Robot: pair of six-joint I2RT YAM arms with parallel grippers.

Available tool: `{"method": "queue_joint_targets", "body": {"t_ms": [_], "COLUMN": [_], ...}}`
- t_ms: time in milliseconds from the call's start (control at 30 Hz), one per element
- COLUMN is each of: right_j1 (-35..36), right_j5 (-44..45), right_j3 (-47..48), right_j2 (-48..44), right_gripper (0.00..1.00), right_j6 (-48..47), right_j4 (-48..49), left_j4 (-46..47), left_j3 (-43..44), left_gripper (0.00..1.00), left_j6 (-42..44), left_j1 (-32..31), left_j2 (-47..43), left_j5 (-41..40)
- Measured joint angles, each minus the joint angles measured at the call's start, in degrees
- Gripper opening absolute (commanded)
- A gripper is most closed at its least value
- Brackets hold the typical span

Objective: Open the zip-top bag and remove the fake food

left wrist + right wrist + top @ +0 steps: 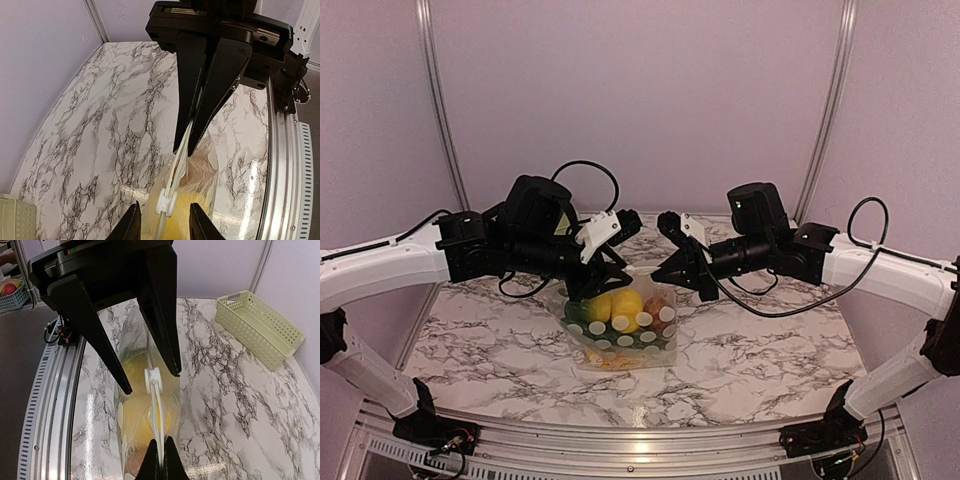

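- At centre of the overhead view: zip-top bag (625, 335) held upright between both arms, seam on top, dotted side facing the camera. Its bottom seems to rest on the table (770, 350).
- Fake food (625, 308) sits inside the bag: yellow, green and orange lumps, low down.
- Right gripper (161, 440): fingers pressed together on the bag's top strip.
- Left gripper (165, 206): fingers parted, straddling the white slider (152, 377), a gap on each side, gripping nothing.
- The seam looks parted along the short stretch between the slider and the right gripper, so I'd judge opening has just started.
- Risk: the left fingers close off-centre and catch film beside the slider. A pull would then drag the whole bag instead of unzipping it.
- Risk: the thin strip slides out of the right pinch once the slider is tugged. The bag would slump, and the weight of the food would help it.
- Risk: both sets of fingers are near each other along the seam and could knock together.
- Surface: glossy white marble-pattern top with glare patches, probably slick under plastic. Ribbed metal rail (620, 450) along the lower edge.
- Room: pale lilac wall (640, 100) and aluminium posts (830, 100).
- Light green lattice basket (260, 327) at upper right of the right wrist view, well apart from the bag.
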Motion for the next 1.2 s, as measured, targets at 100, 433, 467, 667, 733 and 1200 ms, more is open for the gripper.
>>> {"method": "queue_joint_targets", "body": {"t_ms": [100,433,467,667,733,1200], "right_j1": [0.0,0.0,0.0,0.0,0.0,0.0], "right_j5": [0.0,0.0,0.0,0.0,0.0,0.3], "right_j3": [0.0,0.0,0.0,-0.1,-0.3,-0.3], "right_j2": [0.0,0.0,0.0,-0.3,-0.4,-0.4], "right_gripper": [0.0,0.0,0.0,0.0,0.0,0.0], "right_j6": [-0.1,-0.4,-0.4,-0.4,-0.4,-0.6], "right_j4": [0.0,-0.2,-0.2,-0.4,-0.4,-0.6], "left_j4": [0.1,0.4,0.4,1.2,1.2,1.1], "left_j3": [0.4,0.7,0.6,-0.3,-0.2,1.8], "left_gripper": [0.27,0.21,0.24,0.27,0.24,0.04], "left_j6": [0.1,0.9,0.9,0.6,0.6,1.1], "left_j1": [0.0,0.4,0.5,1.1,1.1,1.6], "left_j2": [0.9,1.8,1.8,0.7,0.7,2.2], "left_j5": [0.7,1.7,1.8,2.7,3.0,5.6]}}
